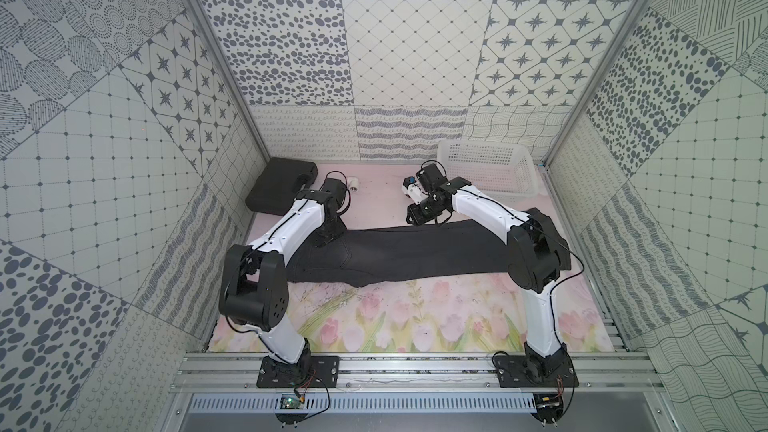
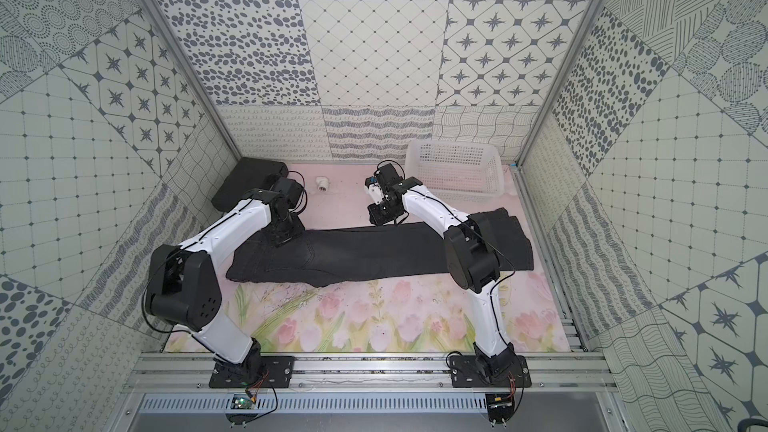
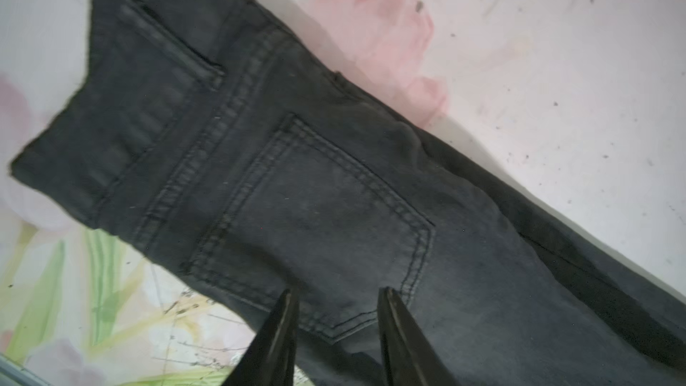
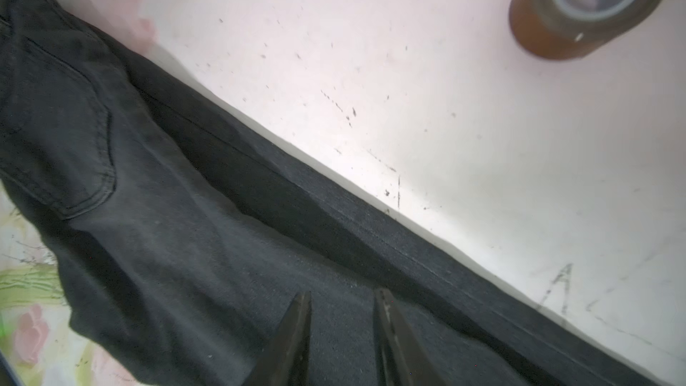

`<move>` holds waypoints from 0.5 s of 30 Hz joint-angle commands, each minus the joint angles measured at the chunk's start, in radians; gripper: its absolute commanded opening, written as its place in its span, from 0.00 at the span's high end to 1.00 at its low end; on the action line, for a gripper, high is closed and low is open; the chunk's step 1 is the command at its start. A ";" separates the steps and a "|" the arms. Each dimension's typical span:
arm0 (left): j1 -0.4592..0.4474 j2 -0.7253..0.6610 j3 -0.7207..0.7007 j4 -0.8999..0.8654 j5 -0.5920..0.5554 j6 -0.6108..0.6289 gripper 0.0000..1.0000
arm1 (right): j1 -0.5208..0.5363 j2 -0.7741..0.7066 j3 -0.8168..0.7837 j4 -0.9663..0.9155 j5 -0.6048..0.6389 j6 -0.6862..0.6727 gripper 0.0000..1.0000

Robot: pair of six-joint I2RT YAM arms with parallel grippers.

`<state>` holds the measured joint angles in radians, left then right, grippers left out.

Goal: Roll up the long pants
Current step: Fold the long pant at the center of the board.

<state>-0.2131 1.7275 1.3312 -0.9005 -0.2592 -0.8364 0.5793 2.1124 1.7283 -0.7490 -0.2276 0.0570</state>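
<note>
Rolling is not yet starting: the long pants (image 1: 399, 255) are lying flat across mid-frame, left jaws and right jaws hovering apart, empty, above them. Next, likely: pinching one end.

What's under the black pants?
The long pants lie flat on the flowery mat, pink with tulips around them. The spot right beneath the fabric is covered, so anything hidden there cannot be seen.
</note>
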 commanded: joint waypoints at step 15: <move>-0.070 0.310 0.069 0.239 -0.005 -0.110 0.48 | -0.031 0.135 -0.028 0.112 0.315 0.210 0.75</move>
<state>-0.3141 2.0251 1.4273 -0.6933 -0.1913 -0.9012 0.5728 2.1910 1.6772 -0.6804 -0.0277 0.1974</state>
